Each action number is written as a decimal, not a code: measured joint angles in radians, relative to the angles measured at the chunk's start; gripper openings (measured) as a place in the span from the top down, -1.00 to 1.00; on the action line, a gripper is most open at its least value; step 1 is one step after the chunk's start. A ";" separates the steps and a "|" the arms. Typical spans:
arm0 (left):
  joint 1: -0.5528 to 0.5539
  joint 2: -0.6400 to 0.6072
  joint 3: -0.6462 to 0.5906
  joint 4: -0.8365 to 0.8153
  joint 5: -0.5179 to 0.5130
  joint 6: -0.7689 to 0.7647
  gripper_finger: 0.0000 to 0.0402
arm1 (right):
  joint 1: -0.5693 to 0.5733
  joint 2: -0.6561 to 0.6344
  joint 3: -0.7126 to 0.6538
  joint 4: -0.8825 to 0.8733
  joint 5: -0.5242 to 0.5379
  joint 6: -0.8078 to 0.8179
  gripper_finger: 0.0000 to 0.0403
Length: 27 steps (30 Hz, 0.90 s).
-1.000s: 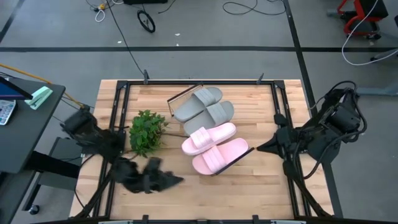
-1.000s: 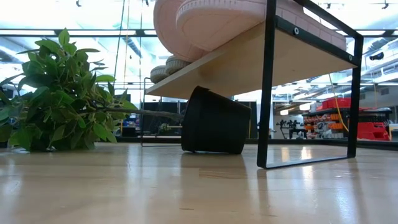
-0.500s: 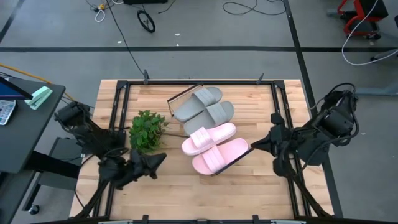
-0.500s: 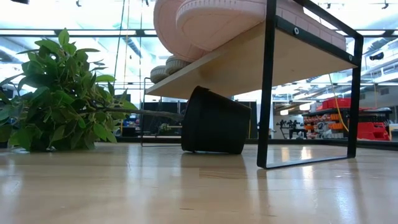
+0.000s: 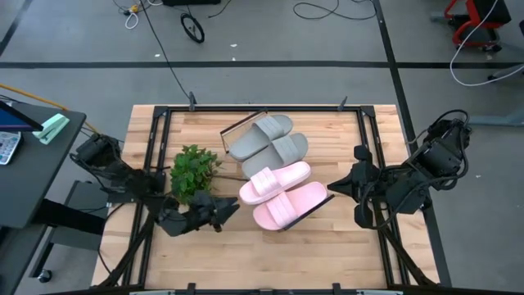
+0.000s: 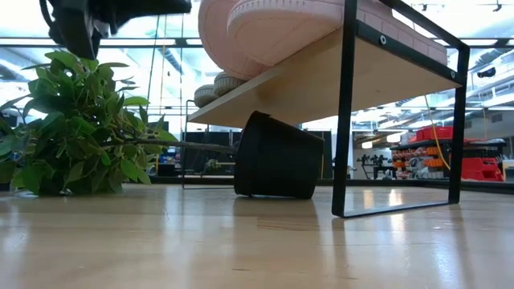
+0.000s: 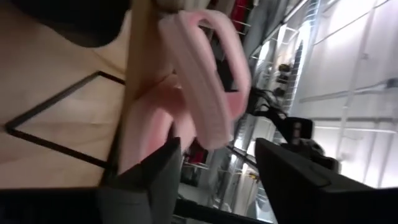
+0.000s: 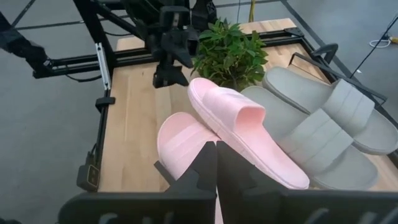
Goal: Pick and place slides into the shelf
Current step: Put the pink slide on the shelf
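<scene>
Looking down from the high view, you see the light-wood shelf board with thin dark end frames [image 5: 321, 202] lying diagonally at frame centre, carrying two grey slide sandals [image 5: 270, 139] above and two light pink slide sandals [image 5: 283, 195] below. Your left gripper [image 5: 230, 209], fingers spread and empty, sits just left of the pink pair, below the green leafy plant [image 5: 192, 174]. Your right gripper [image 5: 335, 186], fingers closed on nothing, points at the shelf's right end. Bare wooden tabletop [image 5: 327, 250] remains along the lower edge.
</scene>
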 joint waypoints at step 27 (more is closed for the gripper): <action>0.180 0.000 0.000 -0.074 0.202 -0.007 0.31 | 0.000 0.000 0.000 0.000 0.007 -0.001 0.99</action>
